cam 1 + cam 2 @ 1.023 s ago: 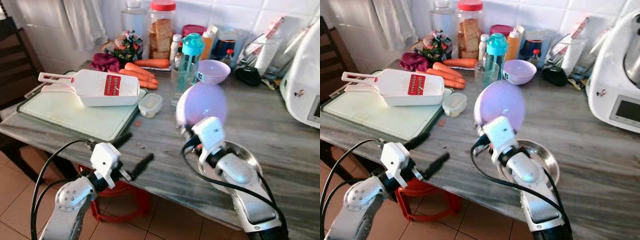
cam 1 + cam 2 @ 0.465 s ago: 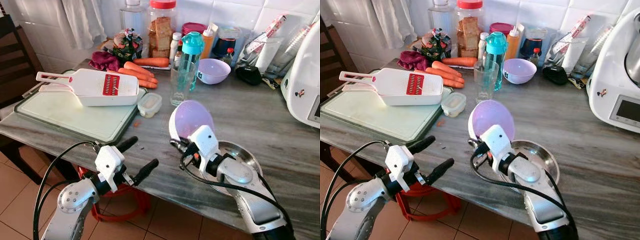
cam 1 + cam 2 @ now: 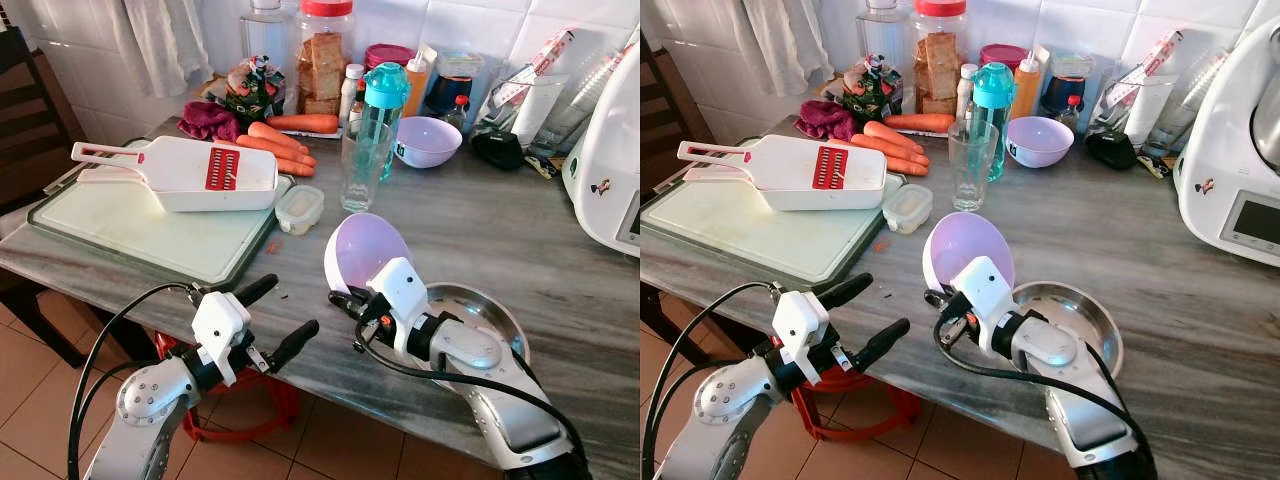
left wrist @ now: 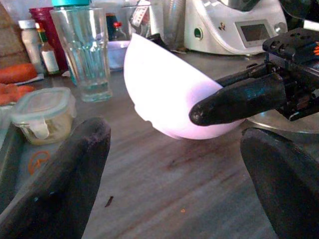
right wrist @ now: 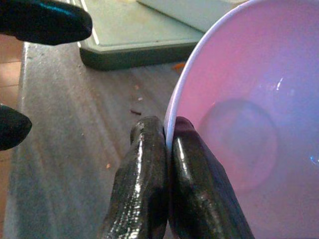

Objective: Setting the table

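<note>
The right gripper [image 5: 167, 144] pinches the rim of a lilac bowl [image 3: 365, 250], one finger inside and one outside, and holds it tilted on edge just above the grey table [image 3: 480, 230]. Right behind that gripper lies a metal dish [image 3: 488, 305]; a drinking glass [image 3: 362, 165] stands farther out beyond the bowl. The left gripper [image 3: 278, 318] hovers at the table's near edge, close beside the bowl, fingers spread wide and holding nothing.

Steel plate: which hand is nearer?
Right. The right hand, pinching the lilac bowl, sits just beside the steel plate; the left hand hangs open off the table edge, farther away.
</note>
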You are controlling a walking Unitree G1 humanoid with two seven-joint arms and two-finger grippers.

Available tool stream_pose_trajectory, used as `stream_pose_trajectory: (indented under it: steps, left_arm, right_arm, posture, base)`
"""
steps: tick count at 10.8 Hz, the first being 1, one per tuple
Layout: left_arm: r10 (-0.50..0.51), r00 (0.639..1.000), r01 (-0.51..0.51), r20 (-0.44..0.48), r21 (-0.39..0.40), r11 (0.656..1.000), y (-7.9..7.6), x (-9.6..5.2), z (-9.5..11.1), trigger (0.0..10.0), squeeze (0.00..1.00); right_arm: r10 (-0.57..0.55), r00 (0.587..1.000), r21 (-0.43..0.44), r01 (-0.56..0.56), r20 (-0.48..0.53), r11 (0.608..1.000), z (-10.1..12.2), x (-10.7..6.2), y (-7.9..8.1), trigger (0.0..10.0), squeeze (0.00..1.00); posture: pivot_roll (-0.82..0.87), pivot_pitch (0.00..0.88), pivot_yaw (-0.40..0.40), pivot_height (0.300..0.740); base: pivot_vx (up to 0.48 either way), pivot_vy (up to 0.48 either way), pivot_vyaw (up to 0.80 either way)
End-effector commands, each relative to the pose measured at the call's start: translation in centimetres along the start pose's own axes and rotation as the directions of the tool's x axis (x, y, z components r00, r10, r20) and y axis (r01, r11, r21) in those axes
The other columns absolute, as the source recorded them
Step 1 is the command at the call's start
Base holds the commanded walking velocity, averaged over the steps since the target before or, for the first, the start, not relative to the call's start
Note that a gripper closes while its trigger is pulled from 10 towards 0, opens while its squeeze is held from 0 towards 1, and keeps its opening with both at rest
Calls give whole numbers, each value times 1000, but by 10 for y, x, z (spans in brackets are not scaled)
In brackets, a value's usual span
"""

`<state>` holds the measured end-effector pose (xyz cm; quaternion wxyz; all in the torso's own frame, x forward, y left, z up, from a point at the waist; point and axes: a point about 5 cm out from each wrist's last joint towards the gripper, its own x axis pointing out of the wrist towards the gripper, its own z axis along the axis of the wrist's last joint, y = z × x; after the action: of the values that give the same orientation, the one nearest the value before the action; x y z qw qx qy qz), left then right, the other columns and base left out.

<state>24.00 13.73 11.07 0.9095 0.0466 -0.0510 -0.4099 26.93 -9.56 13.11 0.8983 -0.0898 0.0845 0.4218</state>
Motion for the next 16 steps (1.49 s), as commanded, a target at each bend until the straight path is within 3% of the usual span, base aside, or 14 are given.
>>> stream_pose_trajectory:
  steps: [1,3,4,11,16]
  left_arm:
    - [-25,1000,25,-3,-9,1000,-3,1,0,10000,0]
    - [-39,999,39,-9,-13,999,-5,2,-1,10000,0]
    - [-61,998,60,-16,-22,998,-6,1,-1,10000,0]
    - [-106,994,105,-33,-40,994,-8,0,-2,10000,0]
    - [-114,993,113,-39,-40,993,-8,1,-1,10000,0]
  right_arm:
    - [19,1000,9,-19,9,1000,4,-2,2,10000,0]
    - [28,1000,-3,-28,-6,1000,2,-3,3,10000,898]
    - [26,1000,-2,-26,-10,1000,2,-3,3,10000,1000]
    - [-21,1000,-14,21,16,1000,11,-3,-7,10000,1000]
    - [-70,992,19,69,105,997,29,-2,-12,10000,1000]
  posture:
    - [67,60,-41,740]
    - [67,60,-41,740]
    - [67,60,-41,740]
    - [63,60,-39,740]
    - [62,59,-37,740]
  base:
    - [0,0,0]
    - [0,0,0]
    - [0,0,0]
    - [0,0,0]
    - [0,0,0]
